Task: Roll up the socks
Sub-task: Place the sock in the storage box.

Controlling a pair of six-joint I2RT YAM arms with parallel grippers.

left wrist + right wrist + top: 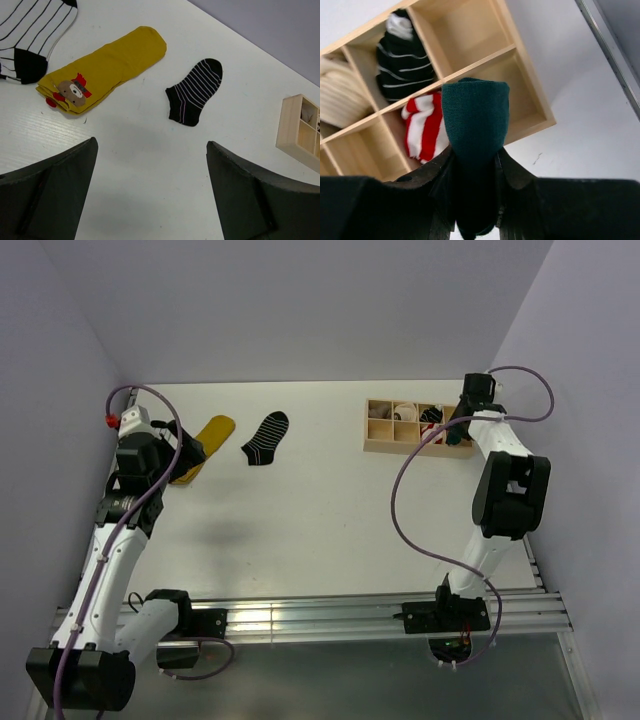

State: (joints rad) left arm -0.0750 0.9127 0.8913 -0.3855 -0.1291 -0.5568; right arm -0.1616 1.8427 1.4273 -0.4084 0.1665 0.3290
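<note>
My right gripper (474,167) is shut on a rolled dark green sock (475,120) and holds it just above the near right corner of the wooden divider box (485,60). A rolled red-and-white striped sock (425,127) and a rolled black sock with thin white stripes (405,62) sit in separate compartments. A flat black striped sock (196,91) lies on the table, also seen from above (265,438). My left gripper (152,165) is open and empty, hovering over bare table near it.
A yellow sock with a bear figure (107,67) lies left of the black one. A white sock with black stripes (30,30) lies beyond it. A cream sock (337,102) fills another compartment. The box (410,427) stands at the back right.
</note>
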